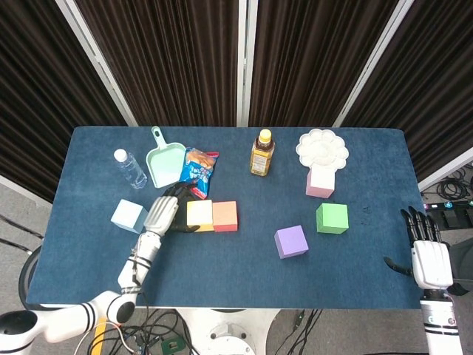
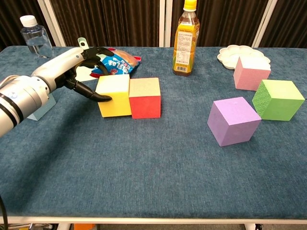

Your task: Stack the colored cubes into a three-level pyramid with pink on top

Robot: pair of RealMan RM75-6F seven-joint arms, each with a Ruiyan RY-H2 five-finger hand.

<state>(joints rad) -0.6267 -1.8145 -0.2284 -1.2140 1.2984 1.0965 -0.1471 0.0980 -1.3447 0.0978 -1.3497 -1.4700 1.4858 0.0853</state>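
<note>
On the blue counter (image 1: 89, 281) the left hand (image 1: 161, 214) grips the yellow cube (image 1: 199, 215), its dark fingers (image 2: 98, 97) wrapped on the cube's left face and far edge. The yellow cube sits flat and touches the red cube (image 1: 225, 216) at its 3 o'clock, the two forming a short row left of the counter's middle. The light blue cube (image 1: 127, 215) stands apart at 9 o'clock from the hand (in the chest view the arm hides most of it).

The purple cube (image 1: 291, 242) rests alone, turned slightly askew, at roughly 4 o'clock from the red one. The green cube (image 1: 332, 218) lies near it at 2 o'clock, not touching. The pink cube (image 1: 320, 182) stands at 11 o'clock from the green, just in front of the white paint palette (image 1: 322, 149) and overlapping its near edge from above.

Along the far side lie a water bottle (image 1: 130, 168), a mint dustpan (image 1: 165, 163), a snack bag (image 1: 199, 171) and an amber drink bottle (image 1: 261, 154).

The right hand (image 1: 429, 255) hangs off the counter's near right corner, fingers spread and holding nothing.
</note>
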